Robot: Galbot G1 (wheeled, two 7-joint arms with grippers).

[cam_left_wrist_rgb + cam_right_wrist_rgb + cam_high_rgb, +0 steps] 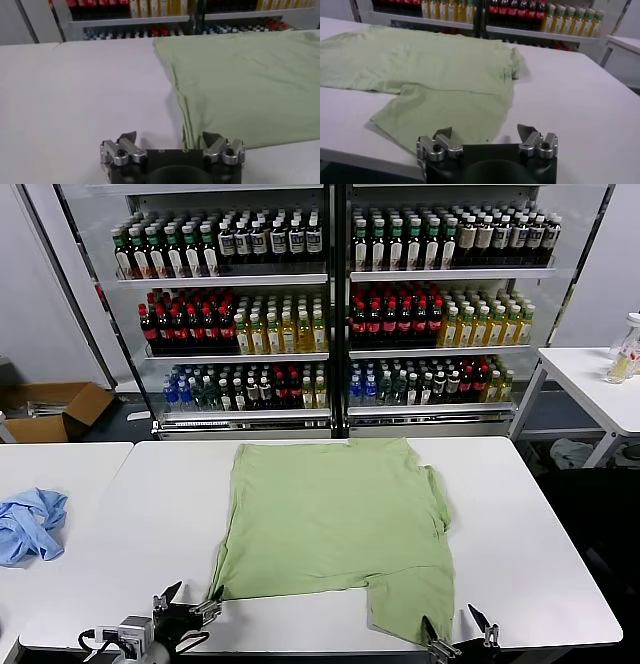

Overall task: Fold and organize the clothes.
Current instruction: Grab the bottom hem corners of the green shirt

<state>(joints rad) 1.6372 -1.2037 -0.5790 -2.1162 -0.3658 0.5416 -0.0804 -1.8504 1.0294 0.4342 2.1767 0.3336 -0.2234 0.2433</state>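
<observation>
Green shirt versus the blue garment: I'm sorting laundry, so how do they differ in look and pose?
The green shirt lies spread flat on the middle table; the blue garment is crumpled in a heap on the left table. The green shirt covers far more surface than the blue garment. Neither is held by a hand.

- The light green polo shirt [335, 519] at centre frame is soft matt cloth, with faint creases and stitched hems.
- The white table [530, 544] under it has a smooth surface with a dull sheen.
- The left gripper [172, 145] and right gripper [486, 139], low in the wrist views, have bright brushed-metal finger mounts on matt black housings.
- The light blue garment [28, 524] at left is crumpled matt cloth.
- The bottles [400, 319] on the shelves at top look glossy.
- The box [50, 409] at left is matt brown cardboard.
</observation>
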